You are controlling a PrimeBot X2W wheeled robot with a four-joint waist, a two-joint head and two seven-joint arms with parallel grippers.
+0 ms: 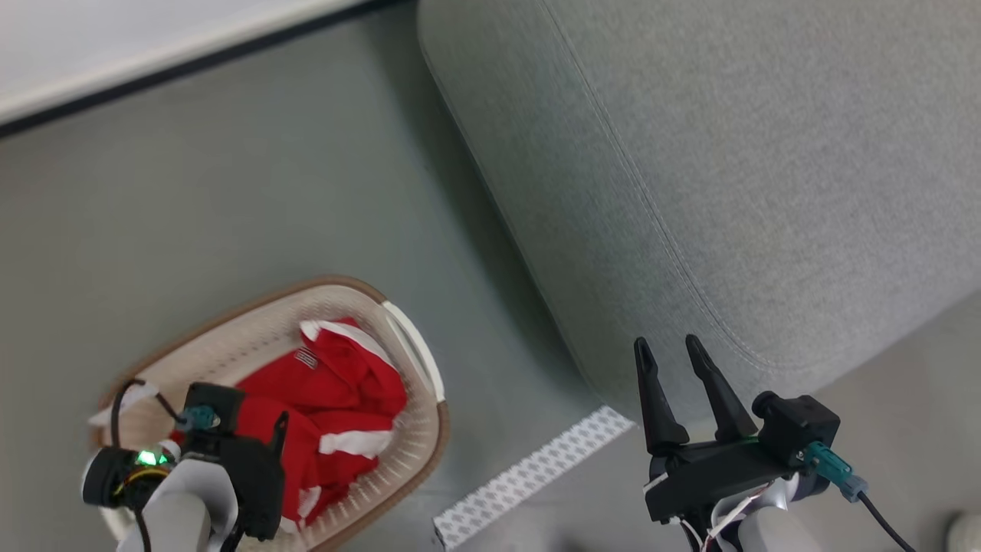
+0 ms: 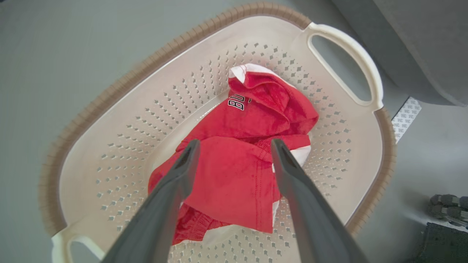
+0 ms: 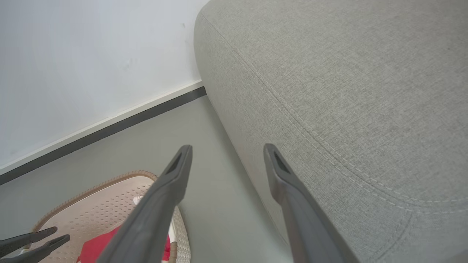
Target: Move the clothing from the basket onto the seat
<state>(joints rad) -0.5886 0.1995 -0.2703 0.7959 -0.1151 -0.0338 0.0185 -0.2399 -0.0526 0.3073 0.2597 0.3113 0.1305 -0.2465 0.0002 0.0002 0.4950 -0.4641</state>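
Left gripper [image 2: 234, 143] nearer, fingers apart, clothing [image 2: 256, 109] at 12 o'clock below tips in basket [image 2: 120, 146]; right gripper [image 1: 667, 343] spread, beside seat [image 1: 766, 153].

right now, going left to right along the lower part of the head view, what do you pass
basket with the clothing in it → white patterned strip on the floor → right end effector, open, in front of the seat's corner
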